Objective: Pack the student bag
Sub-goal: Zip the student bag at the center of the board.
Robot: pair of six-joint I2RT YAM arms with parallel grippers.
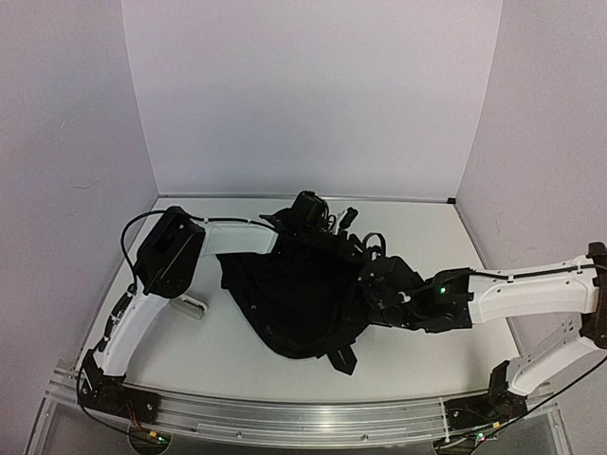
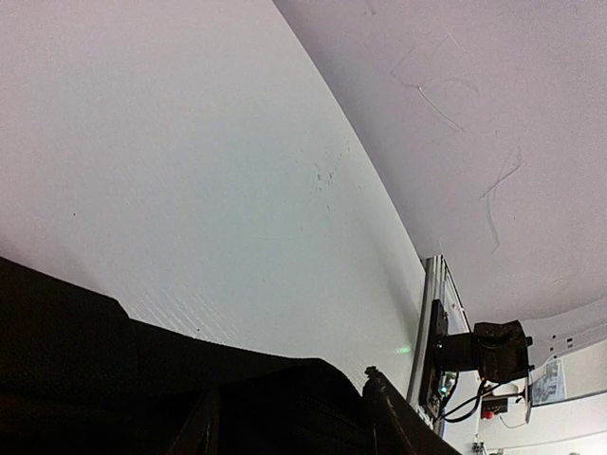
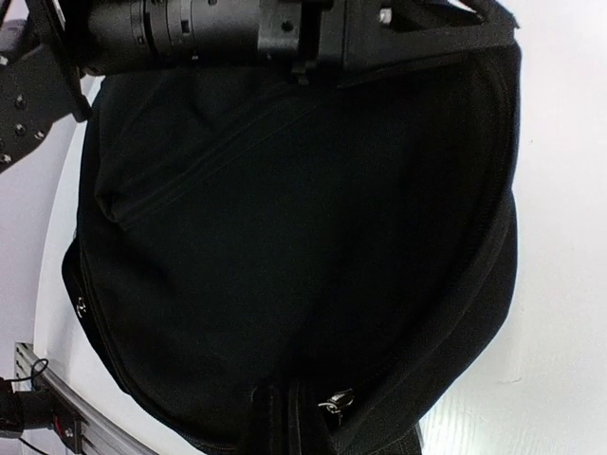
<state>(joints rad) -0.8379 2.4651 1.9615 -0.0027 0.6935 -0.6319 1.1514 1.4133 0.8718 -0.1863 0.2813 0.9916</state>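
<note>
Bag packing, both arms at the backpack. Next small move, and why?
Probably close the left gripper on the far rim of the student bag. The right gripper is shut at the bag's right rim, seemingly pinching it, while the left sits at the far edge with no clear grip. Two holds could spread the mouth open.

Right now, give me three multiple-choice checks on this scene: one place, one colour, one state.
1. Where is the student bag? A) in the middle of the table B) on the floor C) hung on the back wall
2. Bag colour? A) pink B) grey C) black
3. Right claw? A) wide open B) shut C) out of view

Answers: 1 A, the top view shows it lying mid-table; 2 C, its fabric is black in every view; 3 B, it is closed at the bag's right side.
</note>
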